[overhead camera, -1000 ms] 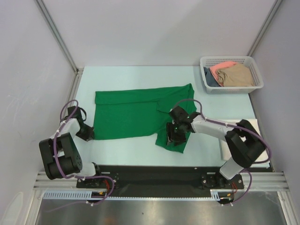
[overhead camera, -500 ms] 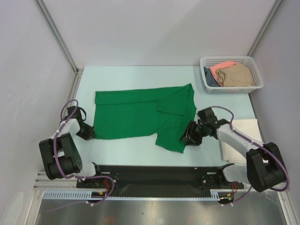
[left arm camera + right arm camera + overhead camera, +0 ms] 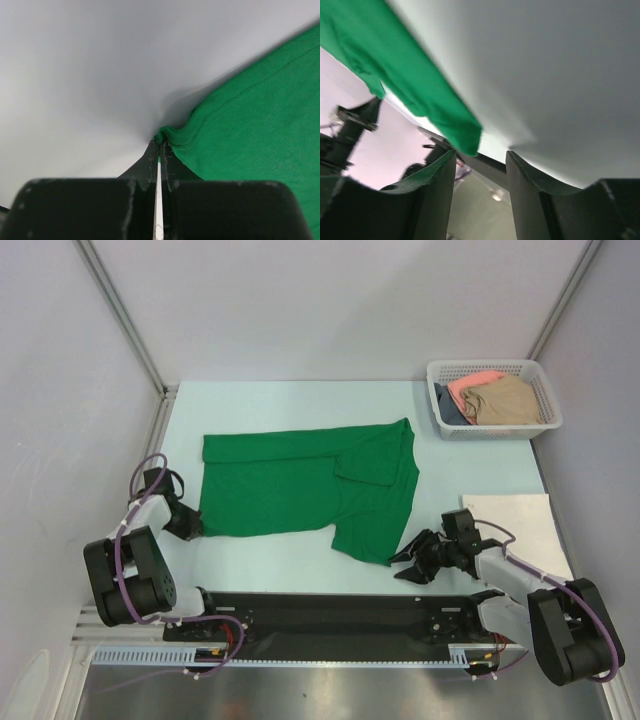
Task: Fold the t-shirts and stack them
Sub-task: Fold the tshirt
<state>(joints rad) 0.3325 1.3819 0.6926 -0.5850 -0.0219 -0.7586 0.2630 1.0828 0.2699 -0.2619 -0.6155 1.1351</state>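
A bright green t-shirt [image 3: 300, 485] lies spread on the table, its right side folded down into a flap [image 3: 375, 525]. My left gripper [image 3: 190, 528] is shut on the shirt's near-left corner; in the left wrist view the cloth [image 3: 250, 115] bunches at the closed gripper tip [image 3: 160, 145]. My right gripper [image 3: 405, 567] is open and empty, low over the table just right of the flap's near corner, which shows in the right wrist view [image 3: 465, 132]. A folded cream-white shirt [image 3: 515, 530] lies at the right. Salmon-pink [image 3: 470, 383], tan [image 3: 505, 400] and dark blue [image 3: 447, 410] shirts sit in the basket.
The white mesh basket [image 3: 548, 395] stands at the back right corner. The black rail [image 3: 330, 610] with both arm bases runs along the near edge. Grey walls close in the table on the left, back and right.
My right gripper has moved off the green flap and pulled back right and toward the near edge, still open. The flap lies flat. The left arm has not moved.
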